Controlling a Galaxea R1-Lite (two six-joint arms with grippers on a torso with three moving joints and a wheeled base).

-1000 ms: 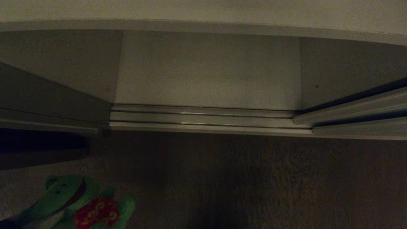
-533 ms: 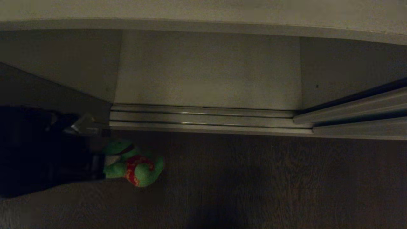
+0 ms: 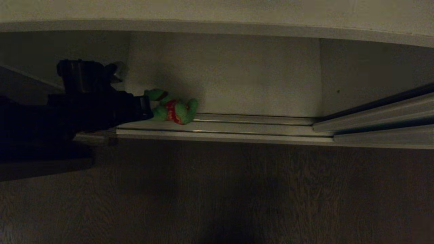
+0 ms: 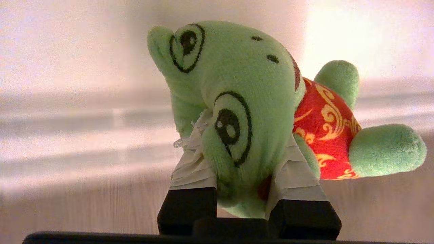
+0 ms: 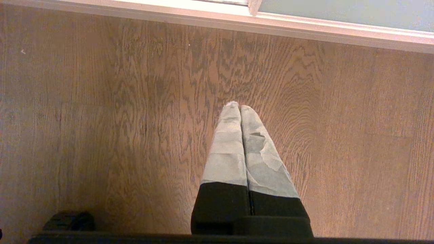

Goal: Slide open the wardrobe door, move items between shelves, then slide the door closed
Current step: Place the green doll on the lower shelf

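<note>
We found the left gripper clamped on the green plush toy, its two taped fingers pressed into the toy's head just beside one stitched eye (the jaws stood only as far apart as the soft head kept them). In the head view the same toy hung at the tip of the dark left arm, over the metal door track at the wardrobe's threshold, with its red patterned patch facing out and its limbs pointing away from the gripper. Whether it touched the track we could not tell.

Beyond the track lay a pale white shelf board, and an upper shelf edge ran across the top of the view. The sliding wardrobe door sat off to the right, its slim frame slanting out of the picture, which left the opening clear. In front of the track ran a dark wood-grain floor.

The left arm reached in from the left side roughly level, fingers pointing toward the wardrobe interior. The right gripper hung over the wooden floor, its taped fingers pressed flat together and holding nothing.
</note>
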